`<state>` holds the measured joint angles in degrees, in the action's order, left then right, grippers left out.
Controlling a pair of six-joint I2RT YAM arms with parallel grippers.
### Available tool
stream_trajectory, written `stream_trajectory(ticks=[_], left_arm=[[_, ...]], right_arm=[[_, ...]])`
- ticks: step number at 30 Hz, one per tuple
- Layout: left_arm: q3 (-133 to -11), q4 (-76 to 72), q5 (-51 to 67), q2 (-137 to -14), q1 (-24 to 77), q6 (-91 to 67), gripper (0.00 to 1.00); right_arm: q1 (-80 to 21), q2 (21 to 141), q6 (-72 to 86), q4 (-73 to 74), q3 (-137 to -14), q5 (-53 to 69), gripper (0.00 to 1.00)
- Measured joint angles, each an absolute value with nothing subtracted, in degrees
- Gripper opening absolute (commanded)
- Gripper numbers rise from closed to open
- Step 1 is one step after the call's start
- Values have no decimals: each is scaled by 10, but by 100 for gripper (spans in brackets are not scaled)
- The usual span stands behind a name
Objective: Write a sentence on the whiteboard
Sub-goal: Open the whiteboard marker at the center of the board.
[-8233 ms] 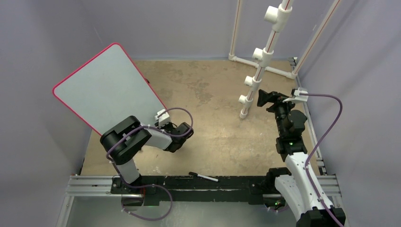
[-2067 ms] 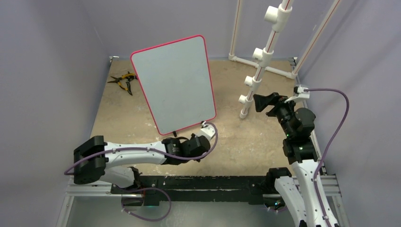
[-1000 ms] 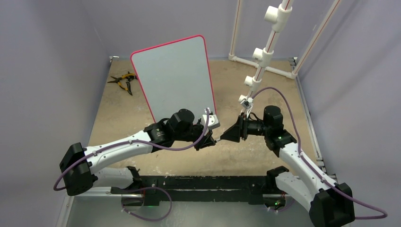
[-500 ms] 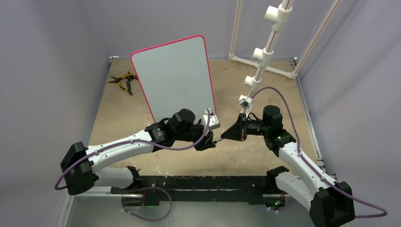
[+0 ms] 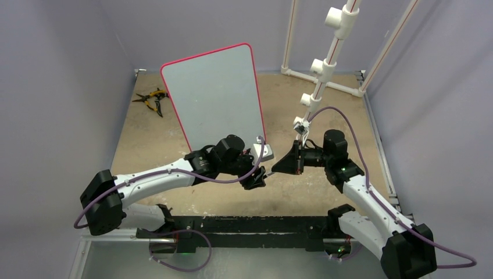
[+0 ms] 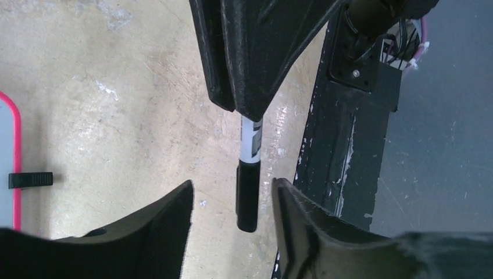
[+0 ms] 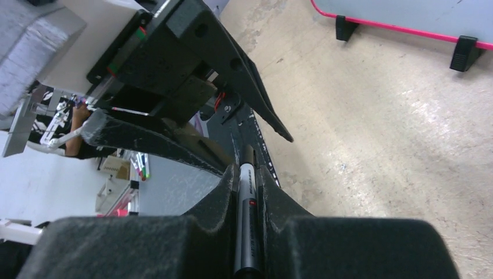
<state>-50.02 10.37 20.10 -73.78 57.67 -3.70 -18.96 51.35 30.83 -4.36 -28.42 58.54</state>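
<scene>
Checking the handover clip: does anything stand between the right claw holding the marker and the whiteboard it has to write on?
Yes. The left claw stands open astride the marker's black end, directly ahead of the right claw, and its arm lies before the whiteboard's lower edge. Nothing else visible blocks the way.

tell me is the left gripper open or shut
Open: the left gripper has its jaws apart, with gaps either side of the marker.
</scene>
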Motion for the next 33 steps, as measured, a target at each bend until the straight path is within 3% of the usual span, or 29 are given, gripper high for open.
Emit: stream_trajectory(ticks=[4, 15, 24, 33], left_arm=[[-500, 91, 234, -753, 577, -48, 0], [-500, 65, 244, -735, 579, -41, 0], [-475, 9, 97, -625, 635, 12, 0], [-471, -17, 51, -600, 643, 42, 0]], right_arm=[[-190, 514, 304, -43, -289, 602, 0], [-189, 497, 254, 68, -366, 586, 0], [-202, 492, 198, 195, -516, 565, 0], [-202, 505, 123, 330, -660, 513, 0]])
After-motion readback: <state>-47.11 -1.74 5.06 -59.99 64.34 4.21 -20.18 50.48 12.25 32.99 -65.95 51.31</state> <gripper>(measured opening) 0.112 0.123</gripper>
